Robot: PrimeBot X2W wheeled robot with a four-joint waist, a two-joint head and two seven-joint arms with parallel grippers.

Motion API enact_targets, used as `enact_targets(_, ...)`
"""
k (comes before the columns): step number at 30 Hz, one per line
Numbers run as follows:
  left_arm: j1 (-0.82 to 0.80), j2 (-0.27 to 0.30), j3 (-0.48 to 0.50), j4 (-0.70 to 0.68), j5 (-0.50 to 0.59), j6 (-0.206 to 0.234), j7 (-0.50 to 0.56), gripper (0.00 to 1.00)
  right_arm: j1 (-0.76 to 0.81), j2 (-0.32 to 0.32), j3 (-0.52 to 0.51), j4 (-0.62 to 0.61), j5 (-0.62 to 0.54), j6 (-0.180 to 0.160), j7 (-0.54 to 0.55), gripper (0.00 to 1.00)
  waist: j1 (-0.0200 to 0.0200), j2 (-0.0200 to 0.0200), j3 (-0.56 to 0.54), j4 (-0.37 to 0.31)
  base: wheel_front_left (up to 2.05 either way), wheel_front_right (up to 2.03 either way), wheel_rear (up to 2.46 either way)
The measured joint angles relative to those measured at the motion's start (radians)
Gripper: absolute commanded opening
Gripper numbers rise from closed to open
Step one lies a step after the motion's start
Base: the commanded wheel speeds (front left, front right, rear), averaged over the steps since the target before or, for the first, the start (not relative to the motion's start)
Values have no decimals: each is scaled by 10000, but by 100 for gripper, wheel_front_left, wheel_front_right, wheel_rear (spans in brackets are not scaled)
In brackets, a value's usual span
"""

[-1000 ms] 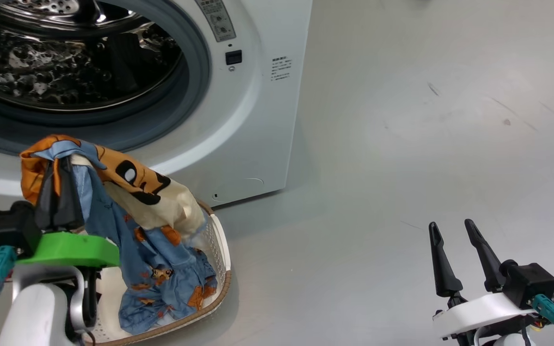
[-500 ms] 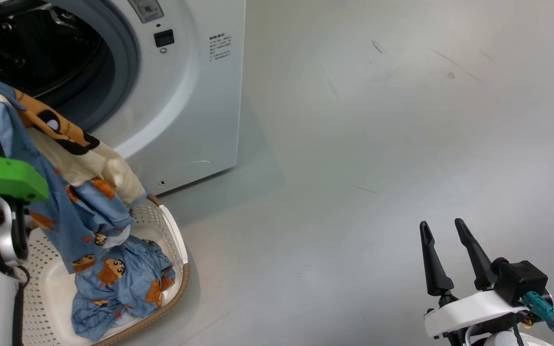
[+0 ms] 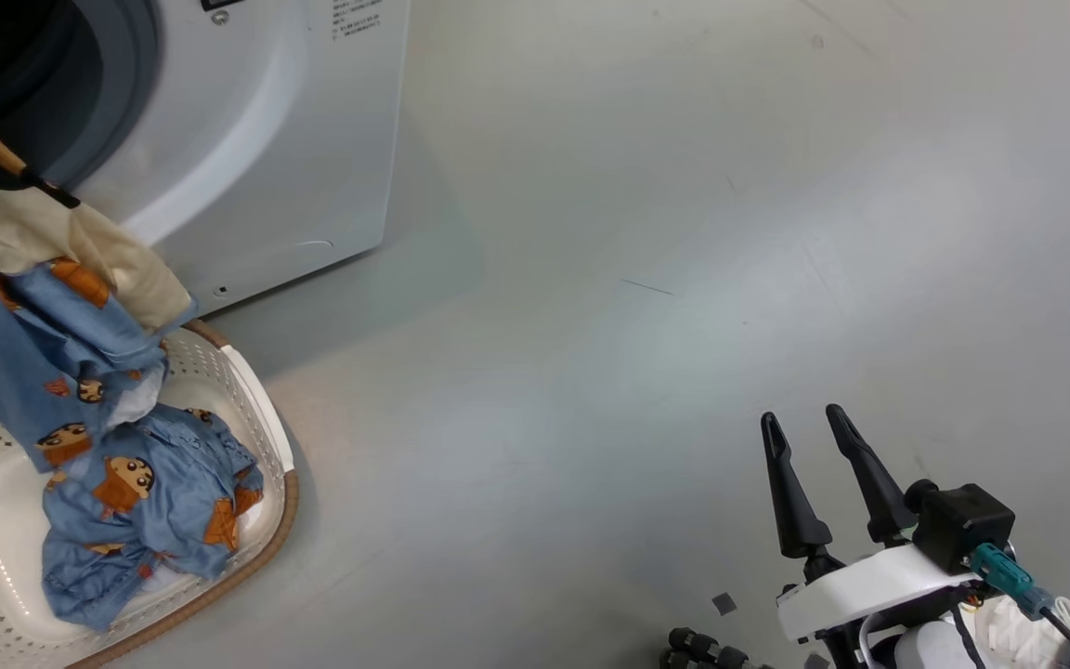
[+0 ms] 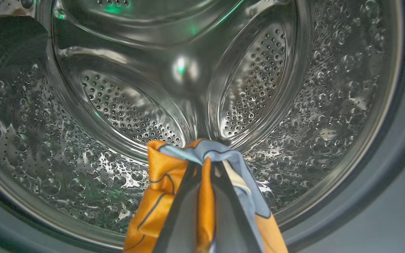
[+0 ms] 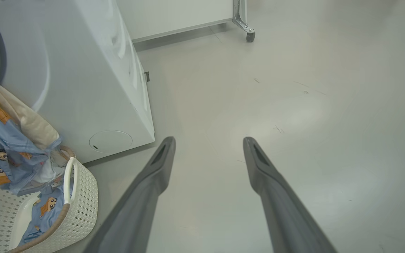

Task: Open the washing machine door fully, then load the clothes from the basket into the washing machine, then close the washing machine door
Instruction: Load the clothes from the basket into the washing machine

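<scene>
Pinching blue-and-orange cartoon-print clothes (image 4: 160, 196) at the perforated steel drum (image 4: 125, 105), left fingers (image 4: 185, 211) clamped, right fingers (image 3: 793, 502) spread empty, dangling tail might snag the cream perforated basket (image 3: 261, 418).

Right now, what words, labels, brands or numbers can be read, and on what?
None can be read.
Printed lines on the washing machine front, at the head view's top edge: too small and blurred.
The clothes: cartoon figures, no lettering that I can make out.

Glossy dimpled steel drum (image 4: 128, 112) (mirror-bright), soft blue-and-orange printed cloth garments (image 3: 145, 492), matt cream perforated plastic basket (image 3: 261, 413) at lower left, smooth glossy white washer casing (image 3: 293, 121)
</scene>
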Motion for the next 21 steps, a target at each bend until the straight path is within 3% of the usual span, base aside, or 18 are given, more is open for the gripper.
enact_targets(7, -1181, 487, 288, 589, 127, 125, 174, 0, -259, 27, 194, 0, 100, 0, 0, 100, 0, 0, 831, -278, 0, 0, 0)
enact_targets(21, -3229, 863, 169, 1459, 470, 174, -184, 0, -500, 42, 349, 15, 451, 0, -2, 100, 0, 0, 1993, -573, 0, 0, 0)
